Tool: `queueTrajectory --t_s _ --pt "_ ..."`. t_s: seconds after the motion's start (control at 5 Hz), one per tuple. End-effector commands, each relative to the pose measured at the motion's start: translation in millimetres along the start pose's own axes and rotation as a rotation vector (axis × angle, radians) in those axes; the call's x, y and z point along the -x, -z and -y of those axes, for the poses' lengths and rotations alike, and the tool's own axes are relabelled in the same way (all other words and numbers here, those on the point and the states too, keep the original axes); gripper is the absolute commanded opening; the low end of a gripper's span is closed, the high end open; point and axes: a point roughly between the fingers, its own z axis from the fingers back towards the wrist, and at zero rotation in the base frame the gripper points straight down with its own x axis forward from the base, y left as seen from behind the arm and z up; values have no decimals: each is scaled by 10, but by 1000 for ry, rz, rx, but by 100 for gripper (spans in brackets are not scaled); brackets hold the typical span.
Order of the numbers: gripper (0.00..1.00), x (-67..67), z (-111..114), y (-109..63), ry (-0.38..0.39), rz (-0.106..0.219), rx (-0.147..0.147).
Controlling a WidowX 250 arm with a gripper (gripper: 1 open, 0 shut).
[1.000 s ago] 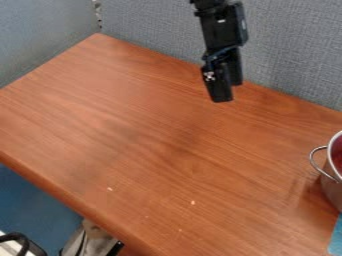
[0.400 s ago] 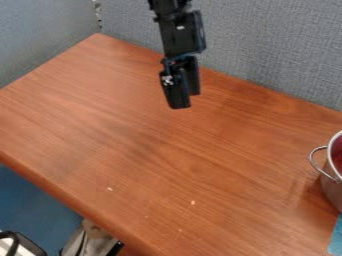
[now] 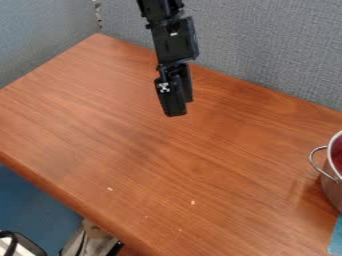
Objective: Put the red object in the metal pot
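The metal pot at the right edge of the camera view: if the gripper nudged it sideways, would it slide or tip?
Probably slide. The metal pot looks straight-walled and rigid, and the wooden table looks smooth. Something red shows inside it, adding a little weight low down, which likely counts against tipping. Only a sliver of the pot is in frame, so its base and full shape cannot be judged.

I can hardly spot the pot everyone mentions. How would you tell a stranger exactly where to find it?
Start at the big brown wooden table and follow it to the picture's far right edge. There, cut off by the frame, sits the metal pot: a shiny silver curved rim and wall with something dark red inside. It is the only shiny metal thing on the table; the black claw hangs well away to its left.
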Motion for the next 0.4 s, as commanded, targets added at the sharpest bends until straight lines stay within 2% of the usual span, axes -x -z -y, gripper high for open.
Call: queueTrajectory --t_s 0.0,0.2 --pt "100 -128 82 -207 -37 32 -85" --pt "100 -152 152 -244 0 12 -45"
